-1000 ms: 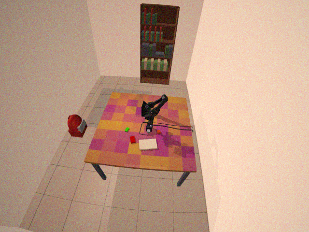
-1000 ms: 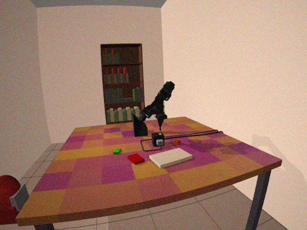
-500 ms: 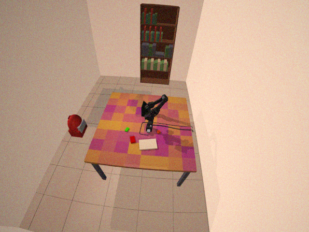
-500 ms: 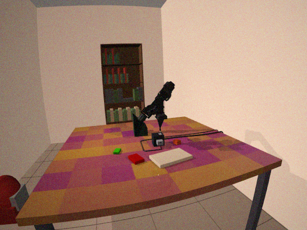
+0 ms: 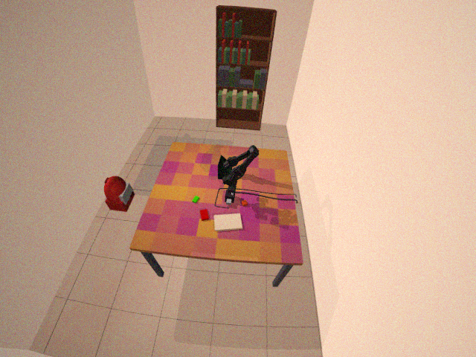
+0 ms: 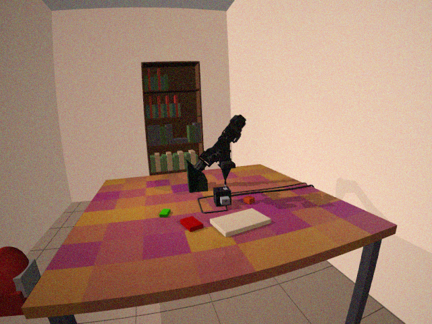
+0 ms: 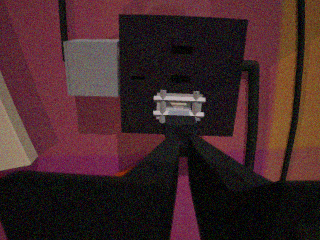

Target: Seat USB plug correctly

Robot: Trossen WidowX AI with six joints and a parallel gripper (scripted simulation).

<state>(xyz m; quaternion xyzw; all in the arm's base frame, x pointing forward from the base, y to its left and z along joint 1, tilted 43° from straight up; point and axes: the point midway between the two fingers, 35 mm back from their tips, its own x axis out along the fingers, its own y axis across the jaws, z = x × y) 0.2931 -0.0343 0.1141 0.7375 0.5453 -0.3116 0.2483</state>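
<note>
The black power cube (image 5: pixel 229 197) (image 6: pixel 218 197) (image 7: pixel 150 45) stands on the table, with a light grey block (image 6: pixel 225 200) (image 7: pixel 92 67) on one side. Dark slots show in its top in the wrist view. My gripper (image 6: pixel 225 182) (image 7: pixel 182 144) points down at the cube's top, near one edge, and is shut on the USB plug. The silvery plug (image 6: pixel 225 183) (image 7: pixel 179 106) shows just beyond the fingertips in the wrist view, over the cube's top. Its lower end and the socket under it are hidden, so its depth and which way round it is cannot be told.
A cream slab (image 5: pixel 227 222) (image 6: pixel 240 222) (image 7: pixel 11 130) and a red block (image 5: pixel 204 214) (image 6: pixel 191 223) lie in front of the cube. A green block (image 5: pixel 195 199) (image 6: pixel 165 212) lies left, an orange piece (image 5: pixel 244 202) (image 6: pixel 249 200) right. Black cables run around the cube to the right table edge.
</note>
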